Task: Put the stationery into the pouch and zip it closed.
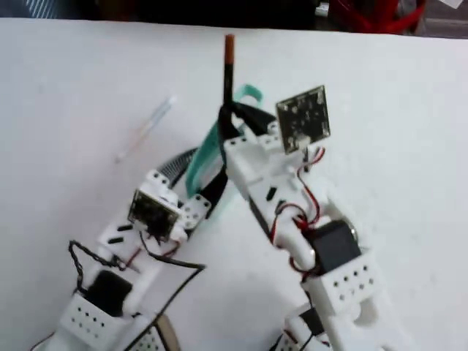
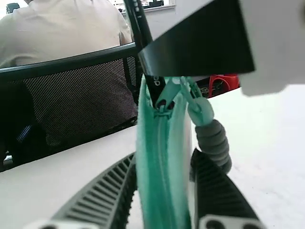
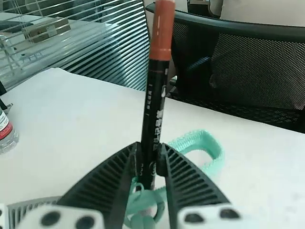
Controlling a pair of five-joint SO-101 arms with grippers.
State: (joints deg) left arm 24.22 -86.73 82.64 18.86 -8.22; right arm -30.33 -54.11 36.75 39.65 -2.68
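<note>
Pouch (image 2: 159, 143) is clamped edge-up in the left gripper (image 2: 164, 155), mid-frame in the high view. Pen (image 3: 155, 95) is pinched upright by the right gripper (image 3: 148, 151) just above it. Likely risk: the tip gets snagged at the narrow opening and the pouch is dragged out of the clamp.

White table (image 1: 66, 80), clear pen (image 1: 146, 129) lying flat

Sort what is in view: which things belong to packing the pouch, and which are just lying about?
Job in hand:
green pouch, in the left gripper
brown-capped marker, in the right gripper
clear pen, lying on the table

Lying about:
bottle
mesh chair behind the table
</note>
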